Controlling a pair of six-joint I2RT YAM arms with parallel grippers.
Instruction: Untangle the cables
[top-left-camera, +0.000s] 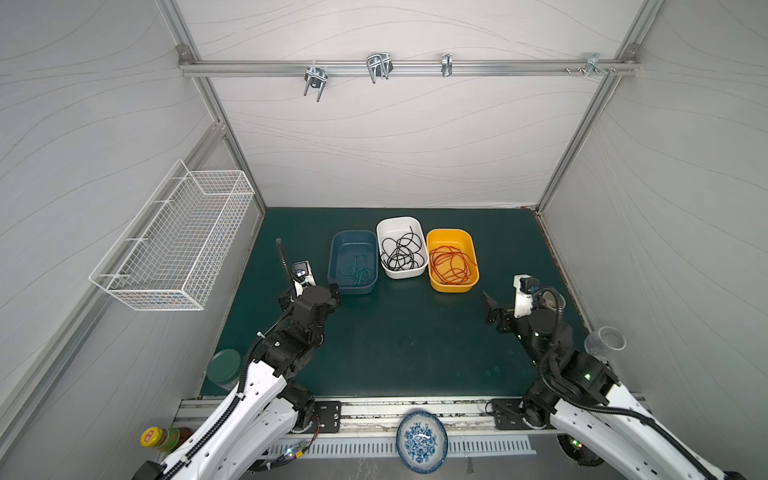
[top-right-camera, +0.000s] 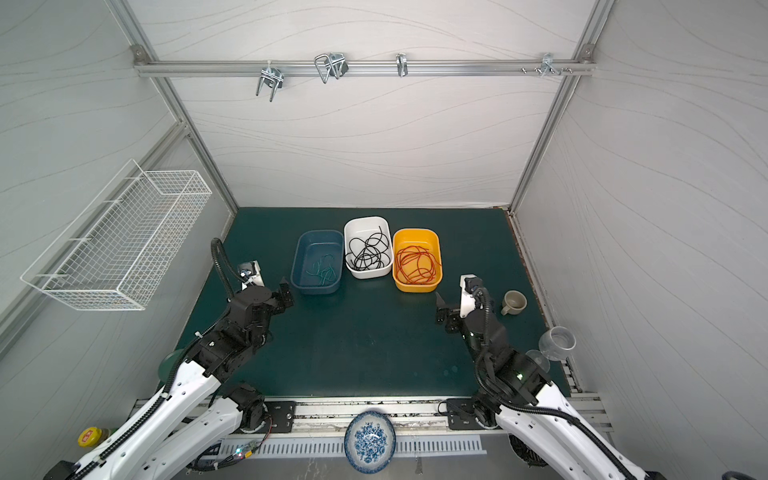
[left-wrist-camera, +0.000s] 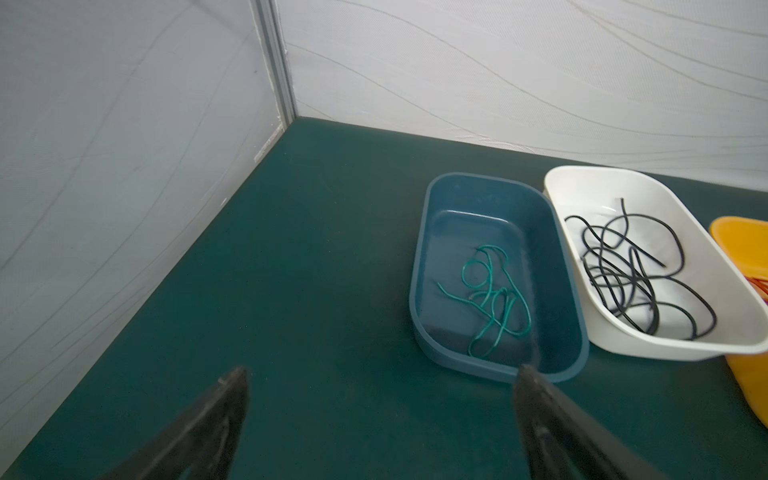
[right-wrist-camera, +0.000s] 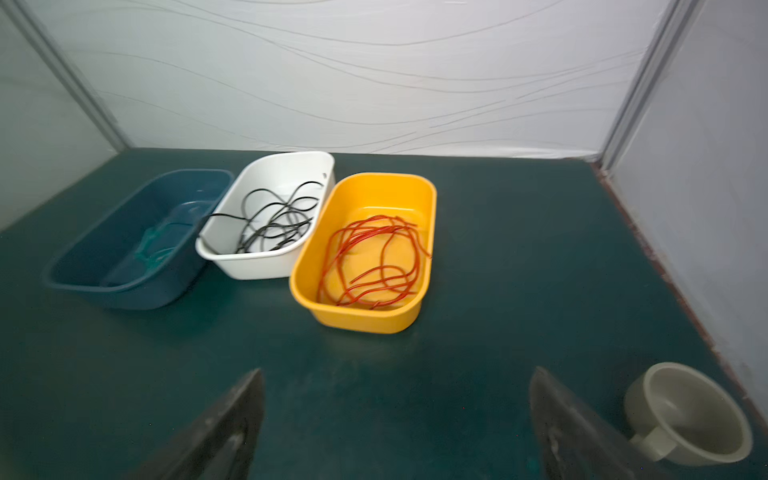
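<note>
Three cables lie in three bins at the back of the green mat. A teal-green cable (left-wrist-camera: 490, 299) is curled in the blue bin (left-wrist-camera: 419, 266). A black cable (top-left-camera: 403, 251) loops in the white bin (top-left-camera: 401, 219), and a red cable (right-wrist-camera: 374, 262) fills the yellow bin (right-wrist-camera: 361, 320). In both top views each cable lies in its own bin, apart from the others. My left gripper (left-wrist-camera: 381, 369) hovers open just before the blue bin's near end, with nothing between its fingers. My right gripper (right-wrist-camera: 397, 370) is open and empty over bare mat, in front of the yellow bin.
A beige cup (right-wrist-camera: 685, 411) stands on the mat just right of my right gripper. A clear glass (top-left-camera: 604, 343) sits at the right edge and a green lid (top-left-camera: 224, 365) at the front left. A wire basket (top-left-camera: 178, 245) hangs on the left wall. A patterned plate (top-left-camera: 422, 440) rests at the front rail.
</note>
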